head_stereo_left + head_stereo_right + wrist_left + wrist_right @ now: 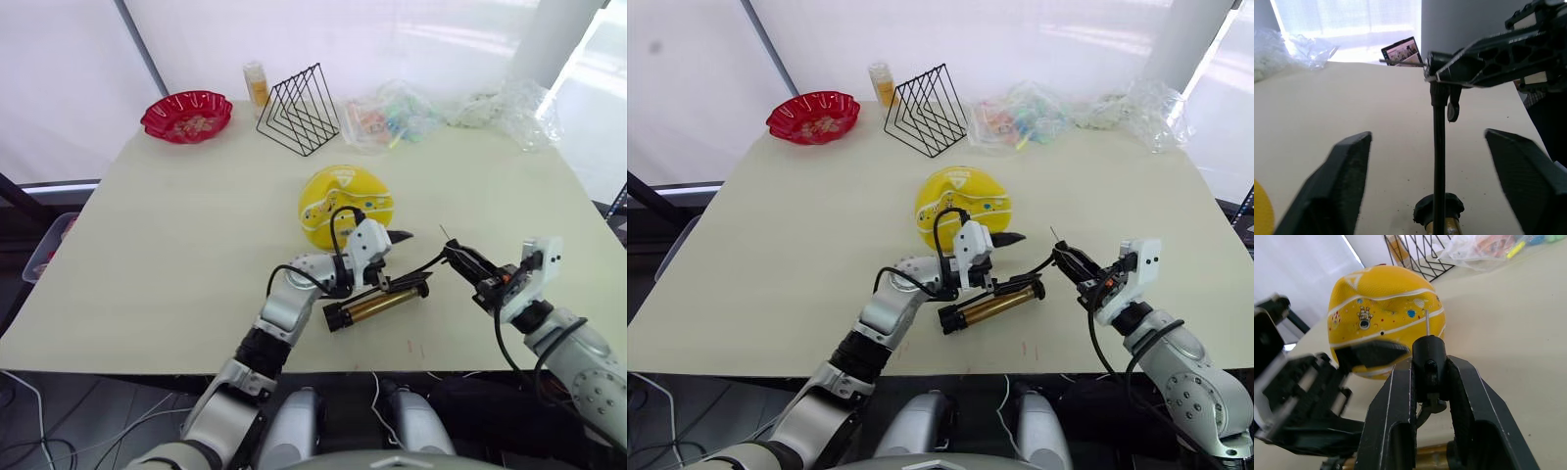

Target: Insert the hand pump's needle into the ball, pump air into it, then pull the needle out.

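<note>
**Surfaces and finishes**

The ball [1386, 308] looks like matt, finely pebbled yellow rubber. The hand pump [377, 304] has a shiny brass-coloured metal barrel with matt black caps. The needle [1427, 322] is thin bright metal. The right pincer [1430, 382] is smooth black plastic. The bench [176, 245] is matt and pale. The bowl [186, 116] is glossy red plastic; the rack [299, 110] is black wire.

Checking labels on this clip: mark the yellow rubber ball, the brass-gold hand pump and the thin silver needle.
Yellow rubber ball [345, 203], left eye view, top of its dome.
Brass-gold hand pump [377, 304], left eye view, middle of its cylinder.
Thin silver needle [1427, 322], right wrist view, mid-shaft.
</note>
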Robot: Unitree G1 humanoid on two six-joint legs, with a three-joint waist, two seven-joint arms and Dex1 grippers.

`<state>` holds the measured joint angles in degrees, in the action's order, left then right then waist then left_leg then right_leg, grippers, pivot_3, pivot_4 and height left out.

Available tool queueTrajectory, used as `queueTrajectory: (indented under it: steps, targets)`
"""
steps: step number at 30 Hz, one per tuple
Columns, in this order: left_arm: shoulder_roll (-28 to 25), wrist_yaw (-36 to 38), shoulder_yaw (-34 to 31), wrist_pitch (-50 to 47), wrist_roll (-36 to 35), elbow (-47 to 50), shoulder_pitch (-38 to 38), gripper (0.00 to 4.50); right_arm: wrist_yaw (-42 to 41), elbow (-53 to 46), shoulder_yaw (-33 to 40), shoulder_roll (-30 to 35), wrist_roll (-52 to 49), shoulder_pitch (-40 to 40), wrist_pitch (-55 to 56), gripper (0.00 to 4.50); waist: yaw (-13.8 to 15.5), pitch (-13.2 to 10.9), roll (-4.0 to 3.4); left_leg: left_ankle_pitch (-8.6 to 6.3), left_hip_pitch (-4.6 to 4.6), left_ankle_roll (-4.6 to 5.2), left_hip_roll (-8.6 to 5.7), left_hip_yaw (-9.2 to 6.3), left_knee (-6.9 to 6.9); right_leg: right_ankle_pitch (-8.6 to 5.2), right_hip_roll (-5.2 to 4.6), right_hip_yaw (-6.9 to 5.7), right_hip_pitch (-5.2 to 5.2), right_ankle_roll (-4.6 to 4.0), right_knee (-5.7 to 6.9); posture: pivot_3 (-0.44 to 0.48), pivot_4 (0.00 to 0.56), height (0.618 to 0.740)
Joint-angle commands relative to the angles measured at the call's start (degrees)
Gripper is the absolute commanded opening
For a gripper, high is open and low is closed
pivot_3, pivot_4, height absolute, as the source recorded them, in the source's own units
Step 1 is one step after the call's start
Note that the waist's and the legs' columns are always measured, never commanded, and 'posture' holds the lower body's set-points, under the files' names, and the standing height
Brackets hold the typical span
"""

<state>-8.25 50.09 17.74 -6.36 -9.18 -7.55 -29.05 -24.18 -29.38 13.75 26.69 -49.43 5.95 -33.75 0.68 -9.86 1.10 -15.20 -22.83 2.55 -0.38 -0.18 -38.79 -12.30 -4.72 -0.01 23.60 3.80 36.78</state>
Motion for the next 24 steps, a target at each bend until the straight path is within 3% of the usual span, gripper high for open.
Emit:
queueTrajectory:
  steps: [1,7,15,24]
  targets:
    - [-2.6,0.3,-3.3,-3.0,-2.5,6.1,-0.9,4.42,-7.2,-2.0,-0.1,2.4,5.4,1.2,7.0,0.4,0.0,0.0,0.0,0.0,-0.01,0.0,-0.02,0.04,0.0,0.0,-0.01,0.03,0.01,0.01,-0.01,0.0,0.15,0.737]
    - [-8.8,-0.1,-7.8,-8.1,-4.2,10.3,-2.4,4.42,-16.2,0.0,-0.3,5.9,13.2,3.3,16.3,0.4,0.0,0.0,0.0,0.0,0.02,0.0,0.01,0.01,-0.01,0.0,0.05,0.0,0.01,0.01,0.0,0.0,0.15,0.737]
    - [-15.9,-2.0,-13.8,-15.6,-6.0,14.5,-6.8,4.42,-21.2,3.7,-0.1,8.0,21.6,3.6,26.2,0.4,0.1,0.0,0.02,0.01,0.02,-0.02,0.01,-0.03,-0.03,0.0,0.09,-0.05,0.0,-0.01,0.03,0.0,0.15,0.737]
    - [-22.2,-6.7,-17.8,-24.0,-4.7,10.0,-12.2,4.42,-23.4,5.3,-0.8,7.6,24.1,3.0,31.3,0.4,0.0,0.0,0.03,0.01,0.02,-0.02,-0.01,0.0,-0.08,0.0,0.06,-0.02,-0.01,0.0,0.03,0.0,0.15,0.737]
